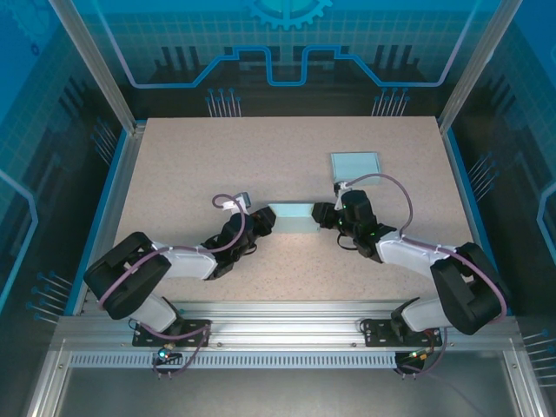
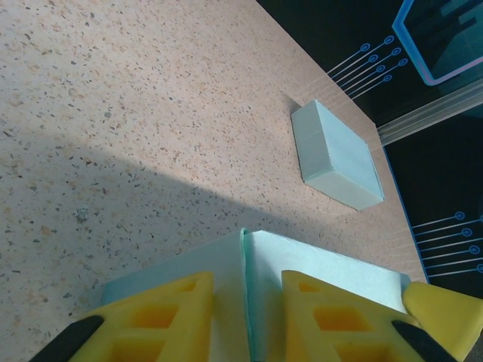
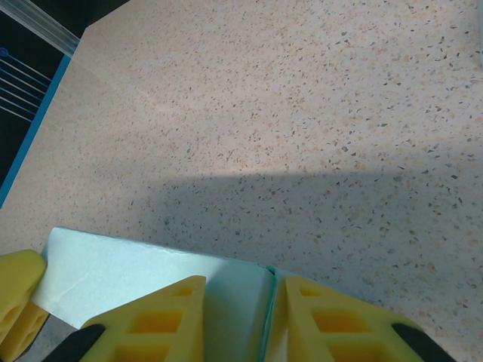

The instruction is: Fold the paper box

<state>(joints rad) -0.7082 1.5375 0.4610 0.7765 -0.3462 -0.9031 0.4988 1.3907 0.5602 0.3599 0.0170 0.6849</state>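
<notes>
Speckled beige table [image 1: 191, 165] inside a blue-lit enclosure. The pale teal paper box [image 1: 291, 218] lay mid-table, between the two arms. The left gripper [image 2: 247, 286] and right gripper [image 3: 243, 294] each straddled one end wall, jaws narrowly apart; we could not tell whether either pinched. We judged the paper light, thin and easily creased, best taken gently at wall edges near the folds.

Top cam overhead, far; wrist cams close, share paper box [image 1: 291, 217].
</notes>
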